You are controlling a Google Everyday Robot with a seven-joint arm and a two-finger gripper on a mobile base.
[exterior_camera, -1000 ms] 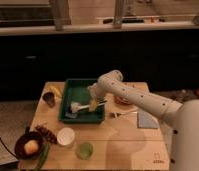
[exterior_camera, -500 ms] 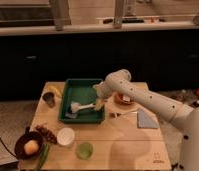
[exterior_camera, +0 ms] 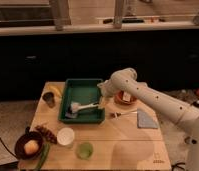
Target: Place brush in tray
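Now, in the camera view you have the tray [exterior_camera: 84,90] standing on the left half of the wooden table [exterior_camera: 124,145], and the brush [exterior_camera: 83,106] lies inside it, toward the near end. Its white bristle head points left and its pale handle runs right, toward the tray's right rim. Your gripper [exterior_camera: 101,97] sits over that right rim, just above the handle's end. It is open, but you cannot tell whether it touches the brush.

Just left of the tray you see a banana [exterior_camera: 54,90] and a small metal cup [exterior_camera: 49,99]. Right of the tray, partly behind the arm, is an orange bowl [exterior_camera: 126,98]. Nearer you lie a thin metal utensil [exterior_camera: 124,114] and a grey-blue pad [exterior_camera: 145,119]. Along the near edge you have a white cup [exterior_camera: 66,136], a green cup [exterior_camera: 84,150] and a dark bowl [exterior_camera: 28,145] at the left corner.
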